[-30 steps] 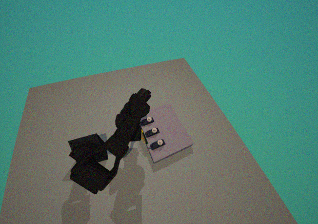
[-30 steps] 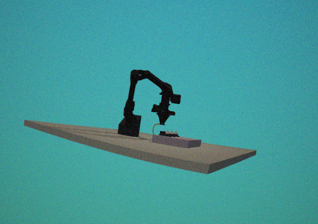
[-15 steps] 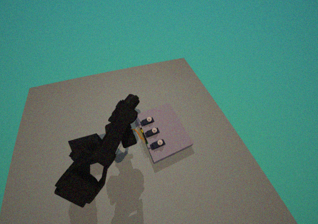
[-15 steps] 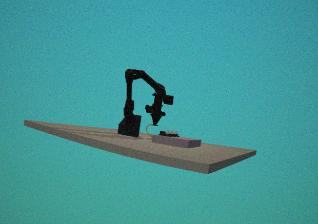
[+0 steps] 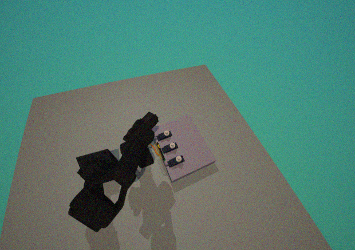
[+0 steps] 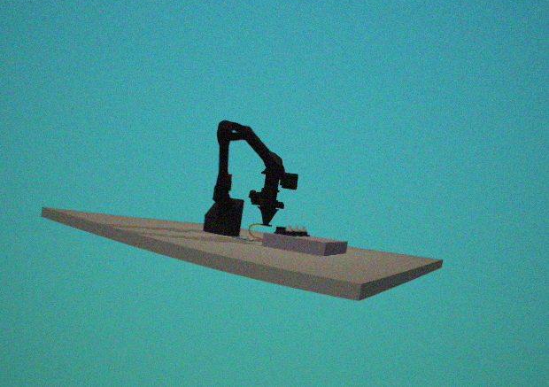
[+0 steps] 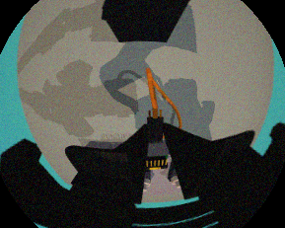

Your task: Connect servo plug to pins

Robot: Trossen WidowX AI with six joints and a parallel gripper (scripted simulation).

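Note:
My gripper (image 6: pixel 266 224) (image 7: pixel 155 126) is shut on the black plug (image 7: pixel 155 126), seen between the fingertips in the wrist view. The orange lead (image 7: pixel 151 93) (image 6: pixel 250 229) (image 5: pixel 156 149) rises from the plug and loops down to the holder. The pinkish holder (image 5: pixel 194 143) (image 6: pixel 292 243) stands beside and below the fingertips in the exterior view. Its pin row (image 7: pixel 157 162) shows between the fingers in the wrist view, with a yellow band piece (image 7: pixel 155 169); plug and pins are apart. The dot and the plug's holes are too small to make out. The top view hides the fingertips behind the arm.
Three dark servos (image 5: pixel 169 147) with pale round horns sit in a row on the holder, near its pin side. The arm's base (image 6: pixel 224 218) stands on the grey-brown table (image 5: pixel 244 212) (image 6: pixel 186 249), on the pin side of the holder. The arm casts shadows across the table.

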